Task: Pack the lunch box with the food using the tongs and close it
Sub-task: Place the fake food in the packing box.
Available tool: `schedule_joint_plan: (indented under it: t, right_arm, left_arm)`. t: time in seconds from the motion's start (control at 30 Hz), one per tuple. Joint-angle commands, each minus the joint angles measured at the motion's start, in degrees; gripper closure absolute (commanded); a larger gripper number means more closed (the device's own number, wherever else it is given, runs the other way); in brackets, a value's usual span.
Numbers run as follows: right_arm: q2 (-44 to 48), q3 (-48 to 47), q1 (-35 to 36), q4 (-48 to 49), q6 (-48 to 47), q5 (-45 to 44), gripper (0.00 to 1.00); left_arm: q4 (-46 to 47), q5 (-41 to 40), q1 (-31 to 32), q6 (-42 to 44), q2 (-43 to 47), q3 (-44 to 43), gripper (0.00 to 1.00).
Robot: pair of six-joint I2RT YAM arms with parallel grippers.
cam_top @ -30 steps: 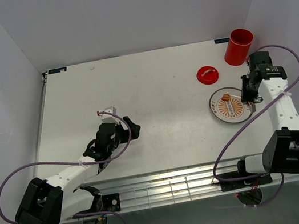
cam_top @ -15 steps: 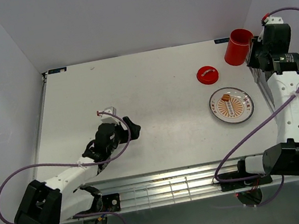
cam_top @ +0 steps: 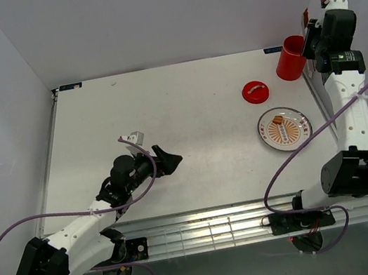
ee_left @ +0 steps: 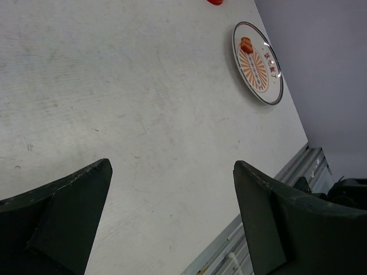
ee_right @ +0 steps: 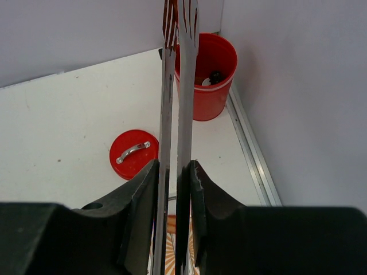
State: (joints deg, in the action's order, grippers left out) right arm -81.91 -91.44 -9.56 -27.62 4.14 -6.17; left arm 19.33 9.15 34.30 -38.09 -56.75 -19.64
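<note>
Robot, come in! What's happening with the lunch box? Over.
Left tool open, empty. Right tool shut on tongs, tips at the lunch box. Lid off, lying beside it. Some food on the plate.

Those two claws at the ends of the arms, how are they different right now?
The left gripper stands wide open and empty; the right gripper is shut on the tongs. The left gripper is over the bare table near the middle; the right gripper is by the red lunch box at the far right corner. Both are dark two-fingered claws on white arms.
</note>
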Motion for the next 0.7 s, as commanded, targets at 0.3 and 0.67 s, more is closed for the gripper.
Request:
schedule_joint_plan:
  t: [0.3, 0.67]
  right_arm:
    - [-9.0, 0.1, -0.6, 13.7, 1.0, 0.9, 0.71]
    - [-17.6, -2.1, -1.7, 14.7, 1.8, 1.5, 0.69]
  left_arm:
    - [6.7, 11.2, 0.2, -5.4, -3.5, 0.6, 0.02]
    - [9.3, 14.0, 0.2, -6.7, -8.4, 0.5, 0.02]
